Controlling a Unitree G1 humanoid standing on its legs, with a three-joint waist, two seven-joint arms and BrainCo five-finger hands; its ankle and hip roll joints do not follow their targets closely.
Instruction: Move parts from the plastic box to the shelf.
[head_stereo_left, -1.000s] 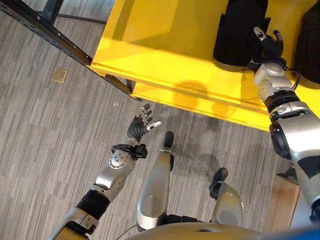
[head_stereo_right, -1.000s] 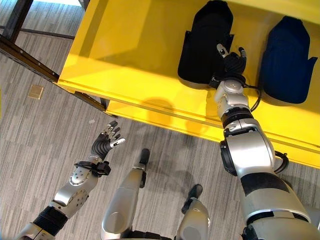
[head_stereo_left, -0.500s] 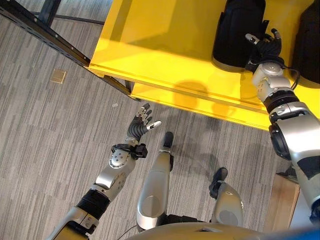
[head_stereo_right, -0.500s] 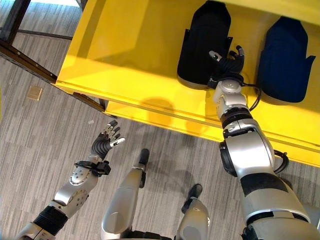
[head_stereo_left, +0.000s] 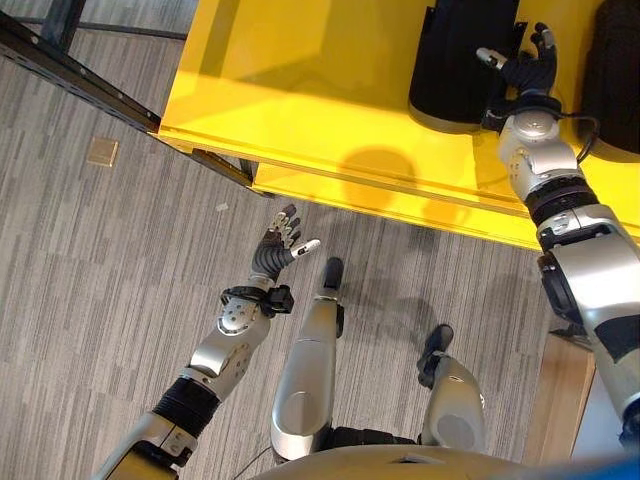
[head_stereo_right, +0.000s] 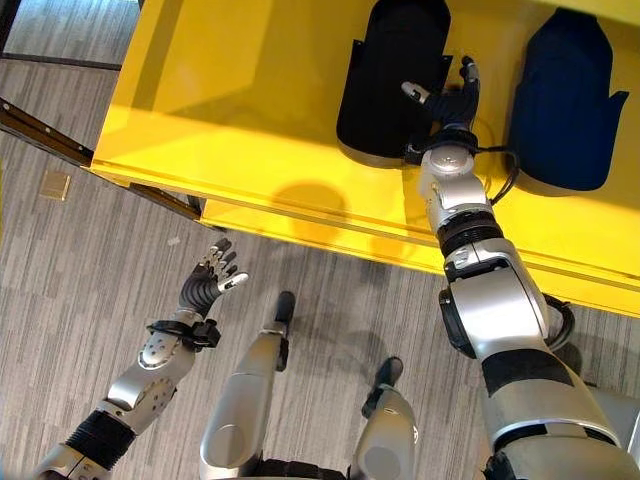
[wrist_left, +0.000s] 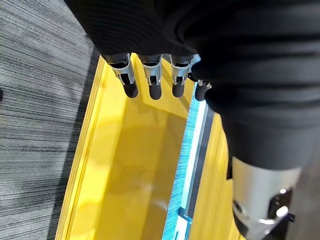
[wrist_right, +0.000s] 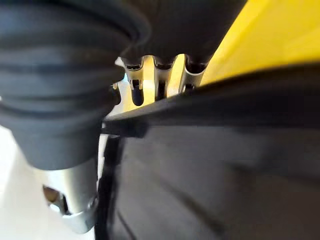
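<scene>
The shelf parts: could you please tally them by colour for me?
Black part: 1
Dark blue part: 1
Total: 2, both on the yellow shelf. The right hand sits open between them, beside the black one.

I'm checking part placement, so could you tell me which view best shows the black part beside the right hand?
The right eye view: most of the black part on the yellow shelf. Left eye crops its top; right wrist shows a close dark surface.
</scene>
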